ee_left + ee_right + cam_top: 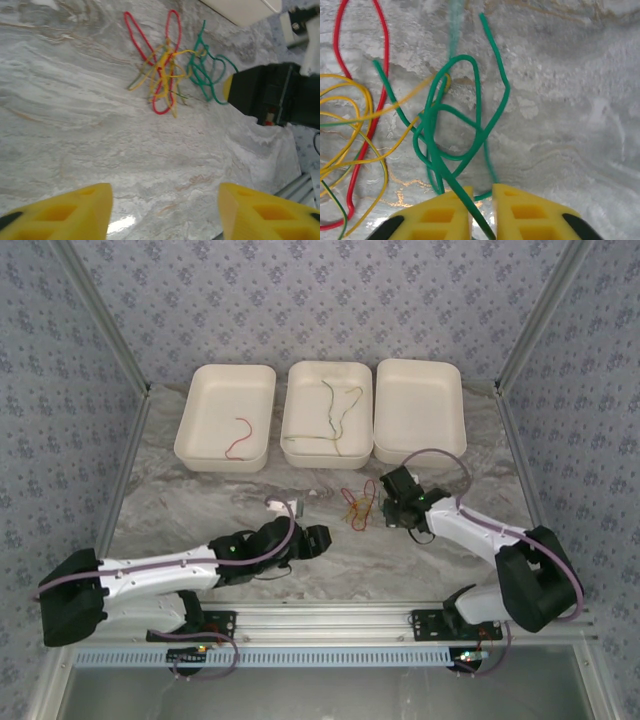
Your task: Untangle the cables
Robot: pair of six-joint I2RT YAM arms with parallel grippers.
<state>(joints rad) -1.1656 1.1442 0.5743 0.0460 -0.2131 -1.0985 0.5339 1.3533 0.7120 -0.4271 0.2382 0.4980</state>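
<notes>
A tangle of cables (pixel 357 505) lies on the marble table (pixel 200 500) between my two grippers. In the left wrist view its red cable (pixel 161 111), yellow cable (pixel 165 75) and green cable (pixel 202 75) cross one another. My right gripper (pixel 482 195) is closing on the green cable (pixel 477 100), which runs out between its yellow fingers into a knot of loops beside the red cable (pixel 386 50) and yellow cable (pixel 395 106). My left gripper (pixel 165 205) hangs open over bare marble, short of the tangle, with nothing between its fingers.
Three white trays stand along the back. The left tray (pixel 215 390) holds a red cable (pixel 238 437), the middle tray (pixel 310 385) holds yellow-olive and green cables (pixel 330 410), and the right tray (pixel 420 410) has nothing in it. Metal rails border the table.
</notes>
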